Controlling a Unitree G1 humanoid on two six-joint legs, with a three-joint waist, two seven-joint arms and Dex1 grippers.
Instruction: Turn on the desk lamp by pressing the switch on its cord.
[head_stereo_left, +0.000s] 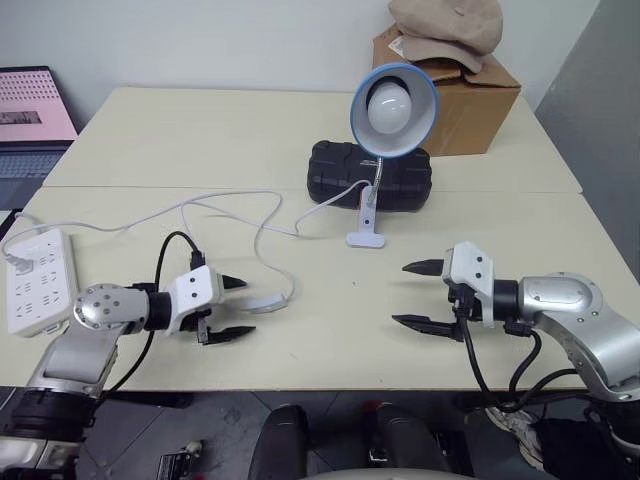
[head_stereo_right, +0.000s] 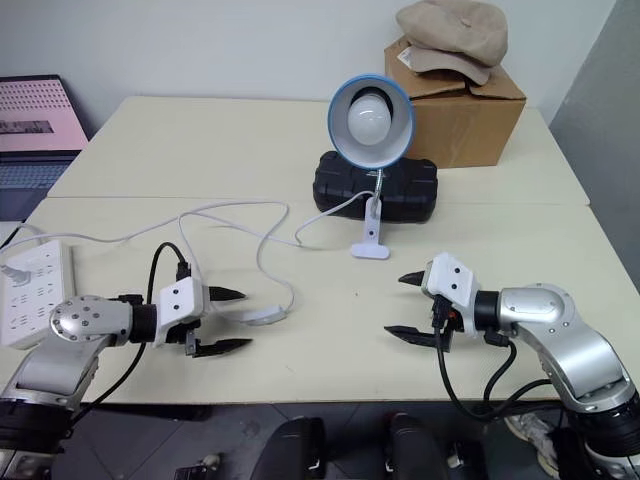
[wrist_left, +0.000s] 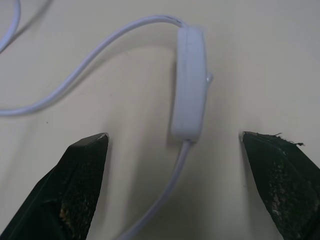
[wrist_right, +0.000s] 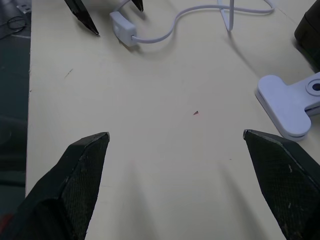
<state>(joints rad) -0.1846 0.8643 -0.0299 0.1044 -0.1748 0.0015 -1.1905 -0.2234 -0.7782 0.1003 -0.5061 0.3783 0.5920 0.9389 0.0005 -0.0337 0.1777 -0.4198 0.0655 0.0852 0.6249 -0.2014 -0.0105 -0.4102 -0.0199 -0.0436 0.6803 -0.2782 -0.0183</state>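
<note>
lamp unlit so far: desk lamp (head_stereo_left: 392, 100) standing on its white clip base (head_stereo_left: 366, 238) near the middle of the table (head_stereo_left: 180, 130), bulb showing no glow, shade facing the camera, black case (head_stereo_left: 340, 172) just behind the gooseneck. nothing pressed yet, by the look of it.

cord (head_stereo_left: 225, 205) running in loose loops from the clip base across the table toward the power strip (head_stereo_left: 38, 280) at the left edge. switch (wrist_left: 189, 90) lying flat on the tabletop along that cord, toward the near left part of the table, right in front of the left gripper (head_stereo_left: 230, 309).

left gripper released, black fingers spread wide, tips either side of the switch but touching neither it nor the cord; in the left wrist view the switch sits between the two fingertips and a little beyond them, clear table showing on both sides. right gripper (head_stereo_left: 420, 294) also released, fingers wide apart, holding nothing, hovering over bare table near the clip base and well apart from the switch.

judged progress: approach largely made, left gripper lined up on the switch. left to do: close in until the fingers bracket the switch body, squeeze or push on the button face, then check for the bulb lighting. button side hard to make out; only a small nub visible on one edge of the switch.

cardboard box (head_stereo_left: 470, 100) with a cap on top at the far right, laptop (head_stereo_left: 30, 120) at the far left, both well away from the work.
</note>
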